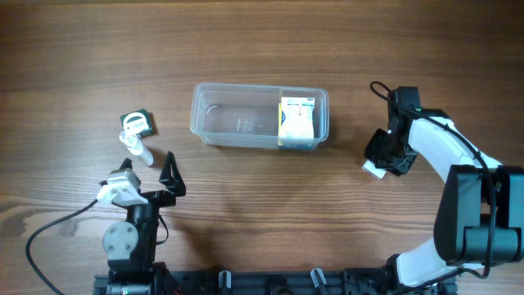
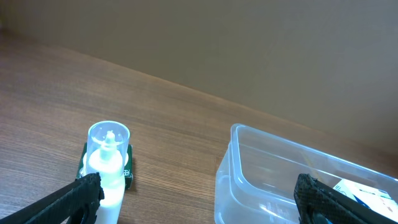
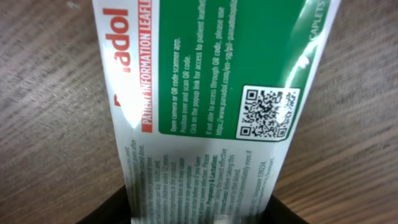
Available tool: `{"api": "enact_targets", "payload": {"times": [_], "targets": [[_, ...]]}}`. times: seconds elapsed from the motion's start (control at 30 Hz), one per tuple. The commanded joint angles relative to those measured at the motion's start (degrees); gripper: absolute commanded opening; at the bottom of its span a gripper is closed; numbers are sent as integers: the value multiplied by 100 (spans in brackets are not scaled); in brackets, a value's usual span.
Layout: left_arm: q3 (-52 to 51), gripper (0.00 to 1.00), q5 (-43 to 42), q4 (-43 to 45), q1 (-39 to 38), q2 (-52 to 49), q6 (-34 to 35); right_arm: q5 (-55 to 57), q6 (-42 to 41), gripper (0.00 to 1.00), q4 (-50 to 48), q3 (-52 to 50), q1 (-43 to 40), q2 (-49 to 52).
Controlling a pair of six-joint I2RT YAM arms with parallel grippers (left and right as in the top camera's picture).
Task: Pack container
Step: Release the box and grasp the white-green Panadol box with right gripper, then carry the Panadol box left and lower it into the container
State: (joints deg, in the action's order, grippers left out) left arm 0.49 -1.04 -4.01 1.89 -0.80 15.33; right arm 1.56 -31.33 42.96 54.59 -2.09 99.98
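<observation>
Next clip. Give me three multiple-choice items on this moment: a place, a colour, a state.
1. The yellow box lies in the container: A) at the end nearer the right arm; B) in the middle; C) at the end nearer the left arm.
2. The QR-code panel on the carton at the right end effector is: A) red; B) green; C) blue.
3. The left end effector is: A) shut on the bottle; B) open; C) out of view.
Key: 1A, the overhead view shows it there; 2B, the right wrist view shows green; 3B, its fingers stand wide apart.

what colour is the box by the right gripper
White and green box with red lettering, clearest in the right wrist view.
</observation>
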Motion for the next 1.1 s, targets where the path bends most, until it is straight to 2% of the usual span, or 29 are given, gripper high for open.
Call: {"api": "enact_targets", "payload": {"times": [0.0, 0.37, 0.63, 0.8, 1.07], "targets": [[-17, 100, -87, -35, 22, 37, 9, 118, 197, 47, -101, 31, -42, 83], [-17, 100, -87, -35, 22, 37, 9, 2, 1062, 47, 501, 1233, -39, -269], [-17, 100, -87, -35, 22, 37, 9, -925, 765, 46, 706, 1998, 85, -848], [-17, 100, -87, -35, 22, 37, 9, -1495, 393, 45, 350, 2090, 549, -1108], [-17, 100, -87, -35, 22, 37, 9, -1327, -68, 43, -442, 2090, 1843, -1132]]}}
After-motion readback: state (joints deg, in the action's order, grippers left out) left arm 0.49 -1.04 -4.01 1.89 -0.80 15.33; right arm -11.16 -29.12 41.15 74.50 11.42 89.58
